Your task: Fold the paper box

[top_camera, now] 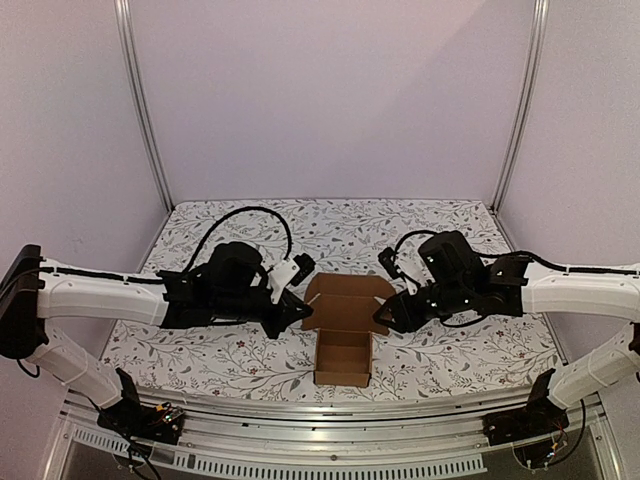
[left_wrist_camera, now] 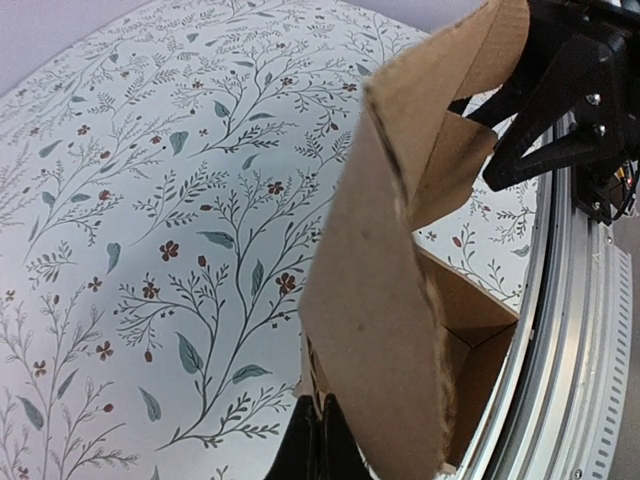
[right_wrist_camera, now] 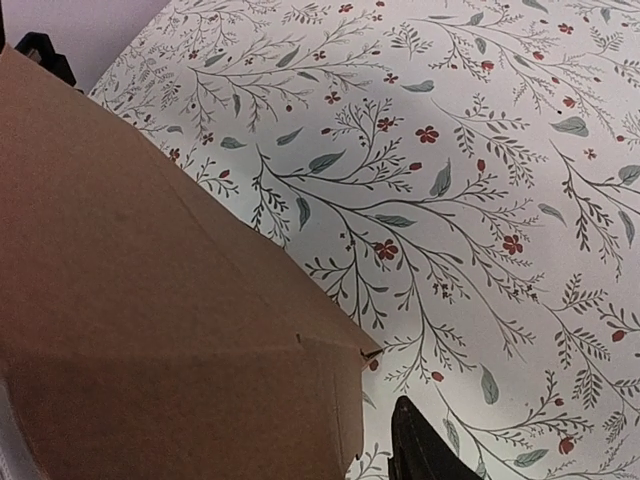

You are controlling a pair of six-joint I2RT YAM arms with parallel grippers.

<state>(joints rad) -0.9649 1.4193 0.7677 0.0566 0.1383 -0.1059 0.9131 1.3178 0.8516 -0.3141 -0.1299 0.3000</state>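
The paper box (top_camera: 345,350) is plain brown cardboard, partly folded, lying mid-table with its open tray toward the near side and its flaps raised. My left gripper (top_camera: 300,312) meets its left side. In the left wrist view the left gripper's black fingers (left_wrist_camera: 318,440) are pressed together with a thin cardboard edge running into their seam, and a large flap of the box (left_wrist_camera: 390,300) rises in front. My right gripper (top_camera: 385,318) is at the right flap. In the right wrist view one fingertip (right_wrist_camera: 415,440) stands just off the cardboard's (right_wrist_camera: 150,330) corner, and the other is hidden.
A floral cloth (top_camera: 250,230) covers the table, with lilac walls on three sides. An aluminium rail (top_camera: 330,410) runs along the near edge, close behind the box in the left wrist view (left_wrist_camera: 570,300). The right arm's black wrist (left_wrist_camera: 570,110) shows beyond the flap.
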